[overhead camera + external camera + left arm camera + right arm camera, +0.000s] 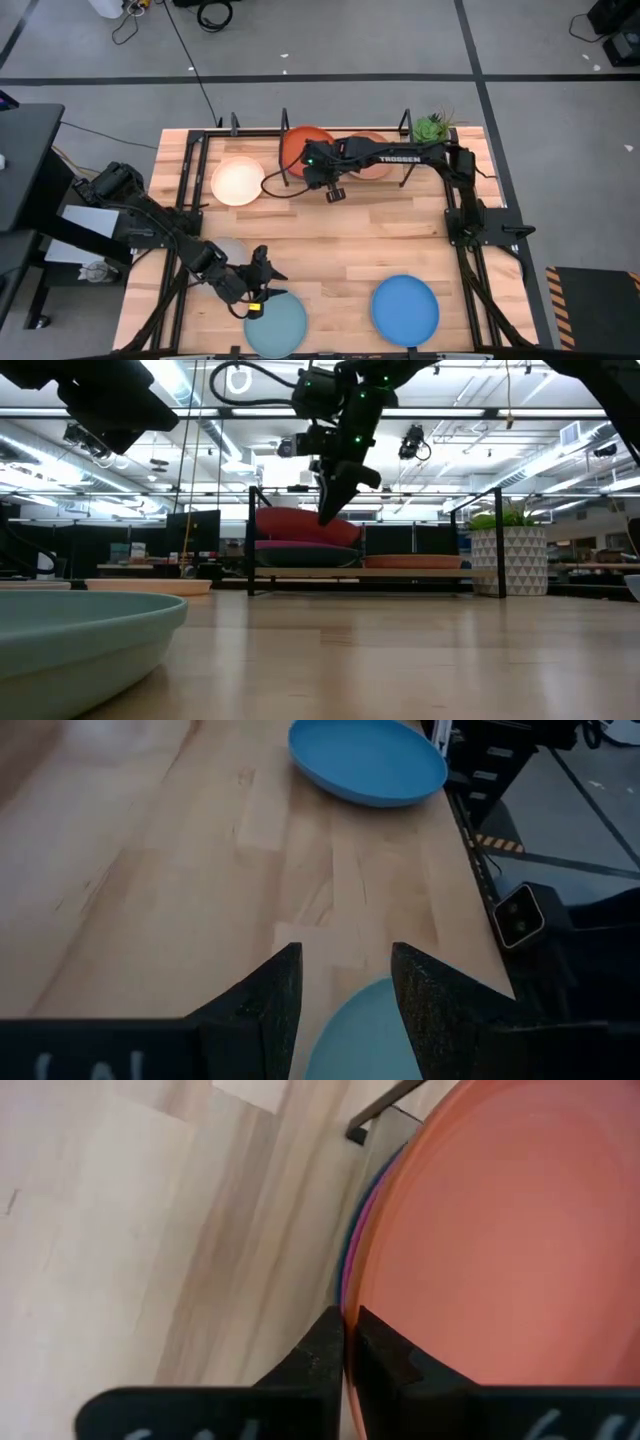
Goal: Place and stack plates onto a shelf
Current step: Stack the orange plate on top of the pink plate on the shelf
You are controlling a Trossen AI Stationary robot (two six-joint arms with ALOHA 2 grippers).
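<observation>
Hovering with fingers spread, the left gripper is above the far rim of the round pale teal plate at the table's front edge; right gripper, nearly closed, pinches the rim of the orange plate stacked on the black wire shelf.

Right gripper fingers nearly together; left gripper fingers spread.

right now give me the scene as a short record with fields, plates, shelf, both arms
on shelf: orange plate on top of a stack, peach-tan plate beside it
off shelf: cream plate, pale teal plate, bright blue plate
shelf: black rod rack at table's far edge
right end effector: nearly shut, on the orange plate's rim
left end effector: open, above pale teal plate's edge
</observation>
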